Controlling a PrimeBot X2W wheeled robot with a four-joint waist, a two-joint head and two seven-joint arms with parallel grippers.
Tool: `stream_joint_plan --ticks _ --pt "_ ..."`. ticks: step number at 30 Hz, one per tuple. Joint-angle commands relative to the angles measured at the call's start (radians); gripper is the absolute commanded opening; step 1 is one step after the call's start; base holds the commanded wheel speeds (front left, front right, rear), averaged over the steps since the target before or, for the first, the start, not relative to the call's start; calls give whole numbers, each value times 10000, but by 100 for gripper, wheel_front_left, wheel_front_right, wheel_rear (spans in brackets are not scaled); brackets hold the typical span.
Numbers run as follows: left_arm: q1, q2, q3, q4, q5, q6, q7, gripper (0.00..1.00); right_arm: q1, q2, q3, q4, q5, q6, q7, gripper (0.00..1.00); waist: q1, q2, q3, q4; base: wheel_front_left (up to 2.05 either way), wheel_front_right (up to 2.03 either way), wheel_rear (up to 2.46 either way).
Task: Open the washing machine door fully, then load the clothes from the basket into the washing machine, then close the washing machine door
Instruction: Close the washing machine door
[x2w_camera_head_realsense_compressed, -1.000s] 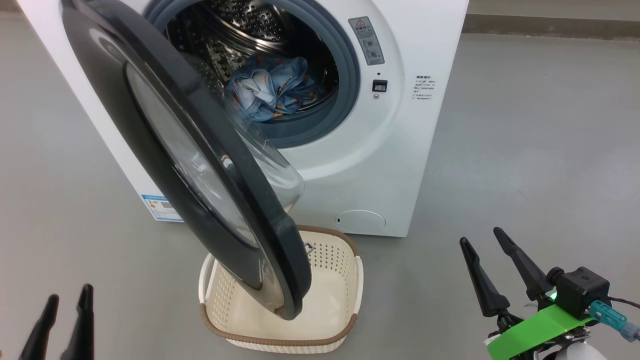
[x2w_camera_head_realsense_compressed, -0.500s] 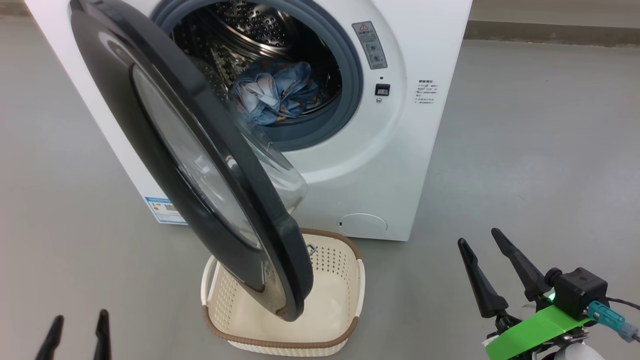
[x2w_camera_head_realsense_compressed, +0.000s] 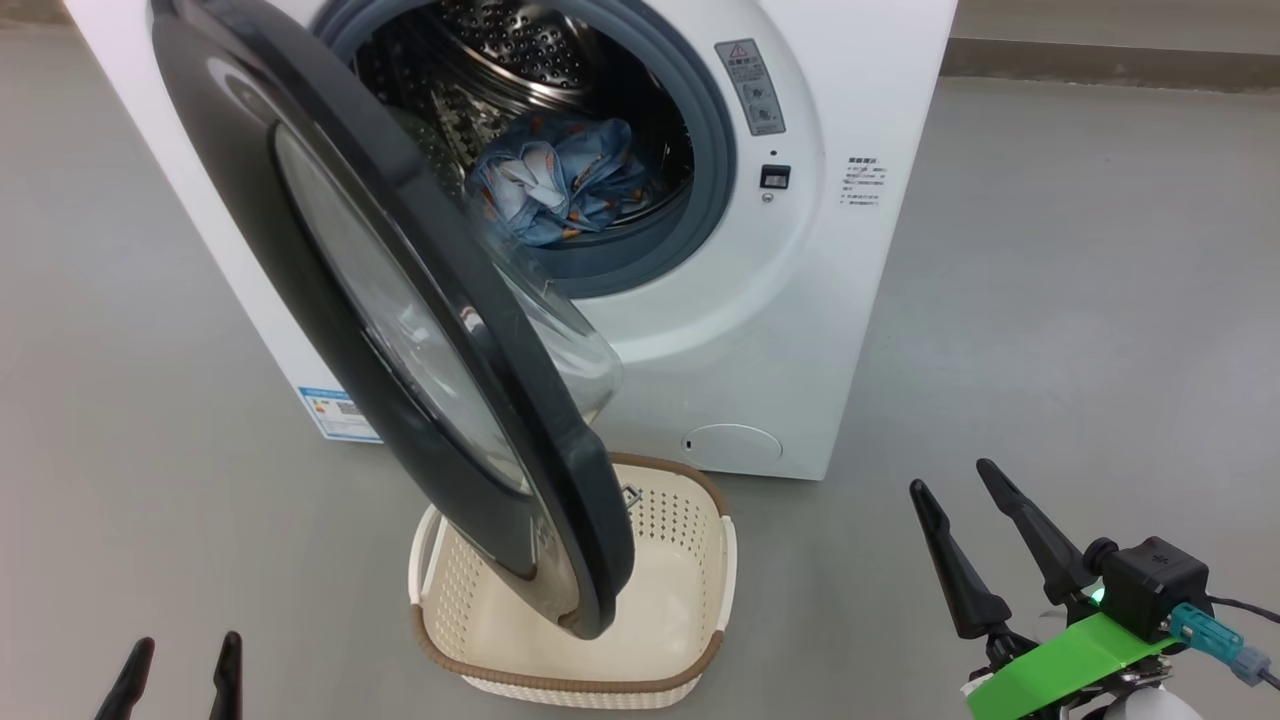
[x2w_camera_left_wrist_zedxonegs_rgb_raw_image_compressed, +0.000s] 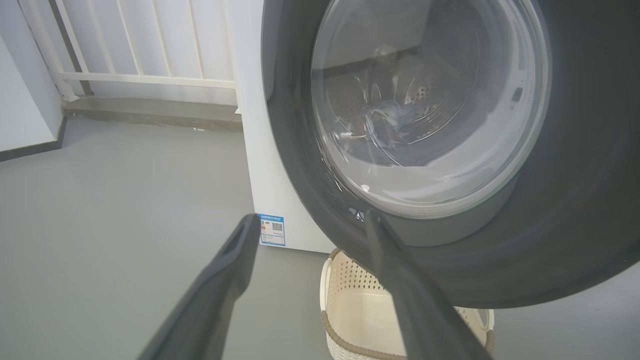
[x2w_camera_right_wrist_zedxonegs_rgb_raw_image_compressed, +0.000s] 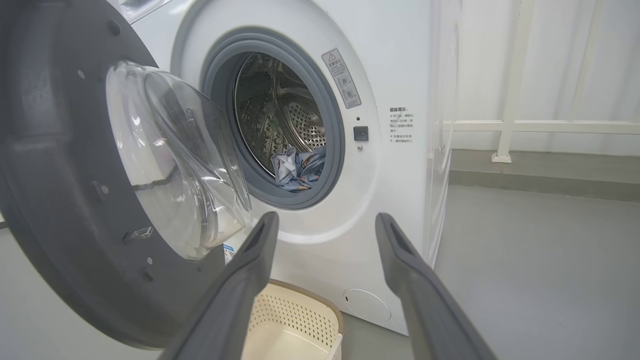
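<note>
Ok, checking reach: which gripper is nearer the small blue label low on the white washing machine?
Left. The left gripper is below-left of the small blue label; the right gripper is far off to its right.

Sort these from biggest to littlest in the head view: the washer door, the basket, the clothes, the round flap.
washing machine door, nearest the camera, which inflates it
basket
clothes
round service flap

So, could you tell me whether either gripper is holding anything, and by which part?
Nothing is held: the left gripper and right gripper are both open and empty; the clothes lie in the drum.
</note>
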Motion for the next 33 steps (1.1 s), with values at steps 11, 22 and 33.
stream_joint_plan --ticks 11,22,33 --pt "-456 -21 126 -255 196 8 -108 100 -623 -124 478 16 209 73 -82 100 0 -1 67 657 0 0 0" --pt "-522 -197 -178 -212 178 8 -108 100 -1825 203 922 87 217 73 -82 0 0 -1 12 1688 0 0 0" --pt "-367 -170 -205 -289 192 8 -109 100 -2398 564 1389 -1445 188 73 -82 0 0 -1 -294 2027 0 0 0"
